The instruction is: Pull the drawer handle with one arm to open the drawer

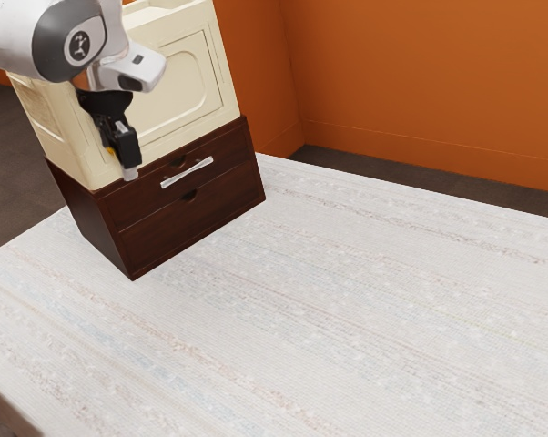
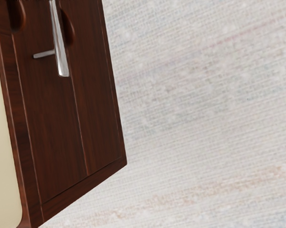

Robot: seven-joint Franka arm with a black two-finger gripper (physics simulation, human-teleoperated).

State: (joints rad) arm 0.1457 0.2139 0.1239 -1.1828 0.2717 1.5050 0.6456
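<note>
Handle (image 1: pixel 187 172), a pale metal bar, is fixed to the front of the upper drawer (image 1: pixel 133 206), which looks shut: its face sits level with the dark wooden frame around the handle. The wrist view shows why the bar can be gripped at all: a slim post (image 2: pixel 43 54) holds it off the wood, leaving room behind it to close around or hook.

Black gripper (image 1: pixel 130 173) hangs near the handle, a little higher and out toward the exterior view's left, apart from the bar. How far the jaws are parted cannot be told, though nothing is seen held in them, and the handle is free. The hand tilts down toward the handle's level, presumably so that the jaws can come at the bar from in front without catching the cream cabinet (image 1: pixel 178 82) above it.

The task seems to be at its approach, with no pull begun. The next move likely calls for sliding across to the handle, lining the jaws up so one side passes above the bar and the other below, then closing and drawing straight out from the front. Coming in too deep could knock the wood behind the handle; gripping only its end could let the smooth bar slip or make the drawer bind. The worktop (image 1: pixel 347 300) below and in front of the handle leaves space for the drawer to come out.
</note>
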